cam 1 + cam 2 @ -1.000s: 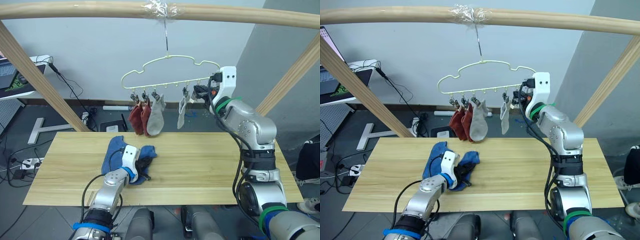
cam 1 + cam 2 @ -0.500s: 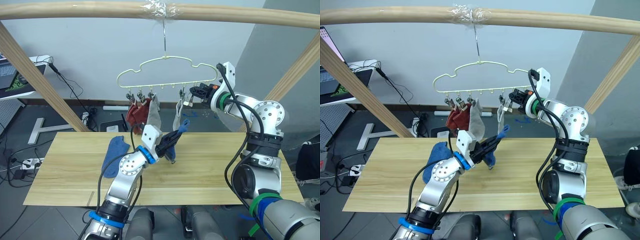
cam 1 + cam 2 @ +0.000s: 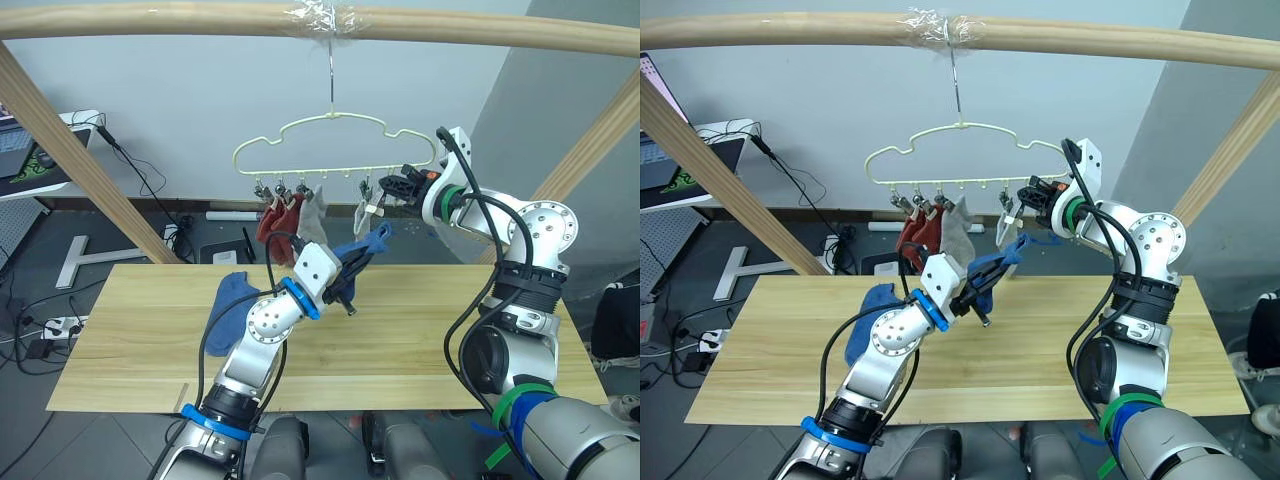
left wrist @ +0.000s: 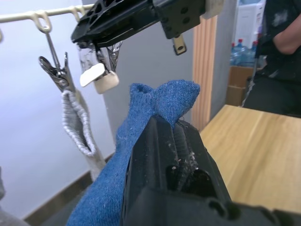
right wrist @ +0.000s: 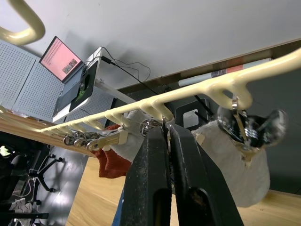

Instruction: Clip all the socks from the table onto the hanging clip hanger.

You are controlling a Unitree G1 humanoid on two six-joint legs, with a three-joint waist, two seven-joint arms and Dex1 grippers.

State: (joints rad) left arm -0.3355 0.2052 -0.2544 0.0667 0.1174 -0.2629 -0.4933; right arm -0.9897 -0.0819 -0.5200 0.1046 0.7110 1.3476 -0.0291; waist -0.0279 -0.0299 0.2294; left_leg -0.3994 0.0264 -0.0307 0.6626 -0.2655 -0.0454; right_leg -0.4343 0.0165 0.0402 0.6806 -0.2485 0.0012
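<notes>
the pale-yellow clip hanger (image 3: 335, 140) hung by its hook from the round wooden pole (image 3: 200, 18) overhead, its row of dark clips strung along the bottom wire. four socks were already pegged there: two rust red socks (image 3: 272, 220) at the 9 o'clock end, a light grey sock (image 3: 316, 222) beside them, and a second grey sock (image 3: 361, 216) further toward 3 o'clock. the left gripper (image 3: 352, 270) was up in the air in front of the hanger, its black fingers clamped tight on a blue sock (image 3: 365, 246), whose bunched end poked up toward 1 o'clock just below the hanger's last clip. in the left wrist view that blue sock (image 4: 141, 136) sat pinched between the fingers, with the grey sock (image 4: 80, 129) dangling from its clip off to one side and the other arm's black gripper just above. the right gripper (image 3: 405, 186) was at the hanger's 3 o'clock end, its two fingers pressed close together on a clip (image 5: 149, 125) at the wire, as its wrist view showed. the other blue sock (image 3: 232, 296) lay crumpled on the light wooden table (image 3: 420, 330), out at about 9 o'clock from the raised left gripper. a person's dark sleeve (image 4: 287, 33) showed at the edge of the left wrist view.
</notes>
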